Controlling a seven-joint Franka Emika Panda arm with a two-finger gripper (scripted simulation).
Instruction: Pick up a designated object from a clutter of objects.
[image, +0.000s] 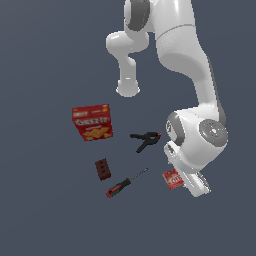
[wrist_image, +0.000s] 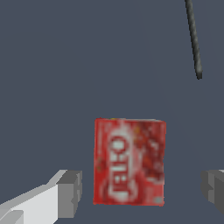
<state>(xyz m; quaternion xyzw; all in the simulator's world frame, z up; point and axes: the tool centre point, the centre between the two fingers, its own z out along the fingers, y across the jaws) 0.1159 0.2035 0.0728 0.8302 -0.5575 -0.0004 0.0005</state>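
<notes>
The small red box (wrist_image: 129, 161) lay flat on the grey bench (image: 45, 210), white lettering facing up. In the wrist view it sat between the two grey fingers (wrist_image: 70, 193), which stood spread wide with a gap on either side of the box and touched nothing. In the exterior view the same box (image: 171, 178) showed only partly, tucked just beside the arm's white wrist housing, at the exterior view's right of the clutter. The gripper (wrist_image: 141, 192) hovered directly over it.

The rest of the clutter lay apart from one another. The red cracker box (image: 92, 122) sat furthest toward the exterior view's left. The black clamp (image: 144, 140) with its orange tip lay near the arm's wrist. The dark red block (image: 103, 169) rested below the cracker box in that view, and the screwdriver (image: 125, 183), with a red and black handle, lay just beside the block, its thin shaft pointing toward the small box. That shaft's tip (wrist_image: 194, 39) also appeared in the wrist view, well apart from the box.
</notes>
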